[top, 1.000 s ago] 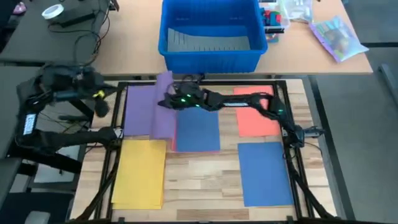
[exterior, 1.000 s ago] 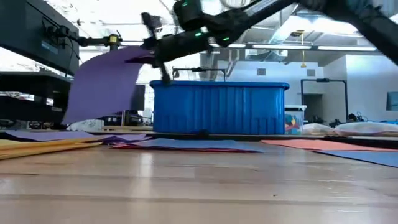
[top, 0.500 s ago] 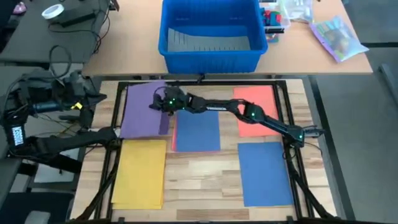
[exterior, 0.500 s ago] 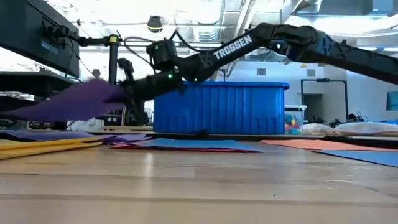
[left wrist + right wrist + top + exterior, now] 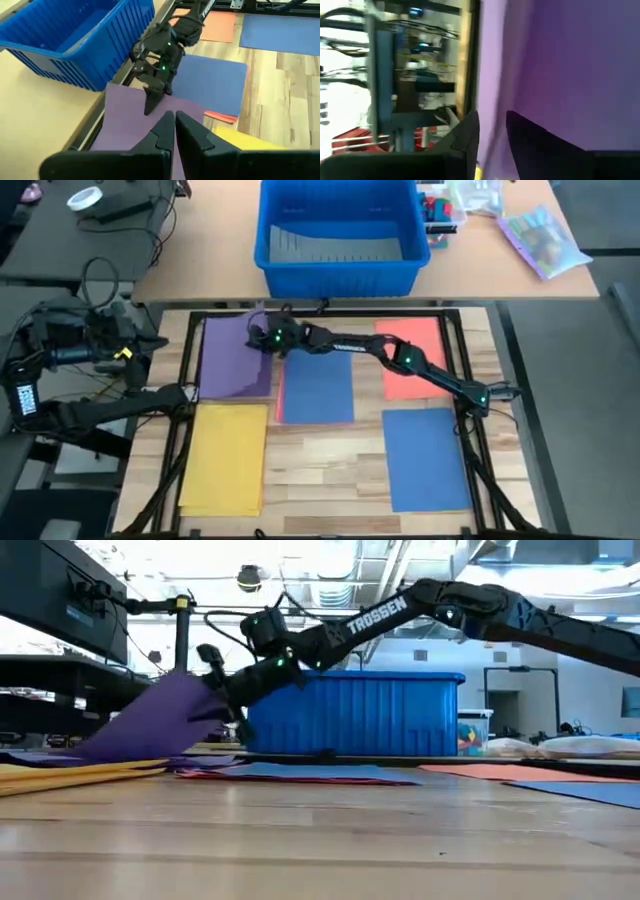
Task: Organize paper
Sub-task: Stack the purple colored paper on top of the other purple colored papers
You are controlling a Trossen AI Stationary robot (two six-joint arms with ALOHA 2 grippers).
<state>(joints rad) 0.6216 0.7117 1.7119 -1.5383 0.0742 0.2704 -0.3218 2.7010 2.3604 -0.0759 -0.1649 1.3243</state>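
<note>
Right gripper (image 5: 262, 338) sits at upper centre-left of the high view, arm stretched long across the table from the right edge, fingers parted at the far-right edge of the purple sheet (image 5: 236, 358). A second ago that sheet stood almost upright in the low view, held high; half a second ago it sagged out flat toward the left; now it slopes down from the gripper (image 5: 222, 705) to the table, its far end resting on the surface at the frame's left (image 5: 150, 730). In the high view the purple sheet has settled more squarely into the upper-left spot, lying over the purple stack, where before a strip of it hung over toward the blue sheet. Blue sheet over a pink one (image 5: 316, 388) lies at centre, just beside the purple; red-orange sheet (image 5: 414, 360) at upper right; second blue sheet (image 5: 426, 458) at lower right; yellow stack (image 5: 226, 456) at lower left. All four unchanged. Blue bin (image 5: 340, 236) on the far table, top centre, unchanged. Left gripper (image 5: 174, 131) is off the table at the left edge of the high view, drawn further back than a second ago, same as half a second ago; fingers nearly together, nothing between them.
</note>
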